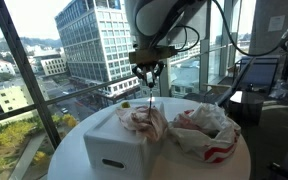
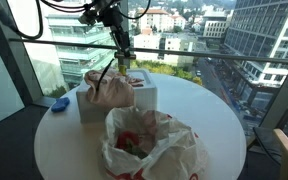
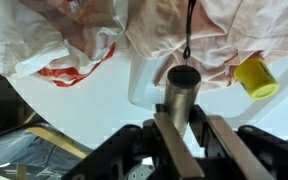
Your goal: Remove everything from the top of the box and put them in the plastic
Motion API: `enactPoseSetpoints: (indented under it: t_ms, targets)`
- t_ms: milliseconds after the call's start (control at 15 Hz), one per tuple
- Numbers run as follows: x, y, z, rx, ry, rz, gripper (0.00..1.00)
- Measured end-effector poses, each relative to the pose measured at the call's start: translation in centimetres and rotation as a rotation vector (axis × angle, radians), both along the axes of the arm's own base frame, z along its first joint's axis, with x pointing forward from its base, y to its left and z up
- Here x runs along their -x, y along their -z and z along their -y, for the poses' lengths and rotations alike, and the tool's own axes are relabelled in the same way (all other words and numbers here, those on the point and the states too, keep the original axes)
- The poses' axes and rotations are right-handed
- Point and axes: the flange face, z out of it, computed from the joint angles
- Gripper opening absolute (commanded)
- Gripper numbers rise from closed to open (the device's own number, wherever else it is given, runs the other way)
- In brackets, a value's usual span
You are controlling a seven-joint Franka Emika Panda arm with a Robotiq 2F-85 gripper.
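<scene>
In an exterior view the pale cloth lies heaped on the box [image 1: 114, 147], so most of the clearing is left to do. The bag [image 1: 206, 132] sits beside the box on the table [image 1: 69, 150]. The claw [image 1: 148, 72] hangs above the box's top with something thin dangling under it. What it is cannot be read here.

In an exterior view from another side, the claw [image 2: 121, 55] is over the far edge of the box [image 2: 144, 97], and a dark cord slants down from it toward the cloth [image 2: 106, 92]. The bag [image 2: 149, 145] lies open in front of the box. Something red is inside it. A small blue thing [image 2: 59, 103] lies beside the box, seen only here.

The wrist view settles the grip: the claw [image 3: 181, 118] is narrow, clamped on a grey tube [image 3: 181, 92] with the cord hanging from its end. A yellow cap-like thing [image 3: 254, 78] shows on the box [image 3: 154, 75], next to the cloth [image 3: 234, 30], with the bag [image 3: 54, 40] beyond the box.
</scene>
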Motion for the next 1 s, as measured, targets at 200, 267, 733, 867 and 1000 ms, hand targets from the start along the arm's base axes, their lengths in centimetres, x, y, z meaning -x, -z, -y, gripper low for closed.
enactPoseSetpoints:
  t_ms: [200, 267, 733, 867, 1000]
  targets:
    - [3.6, -1.2, 5.1, 0.027, 0.038, -0.061, 0.14]
    - [4.9, -0.9, 6.7, 0.026, 0.048, -0.091, 0.14]
    - [10.9, 8.5, 12.6, -0.04, 0.027, -0.31, 0.15]
    - [11.5, 11.7, 12.6, -0.049, -0.01, -0.339, 0.15]
    - [11.4, 14.6, 12.7, -0.058, -0.04, -0.353, 0.15]
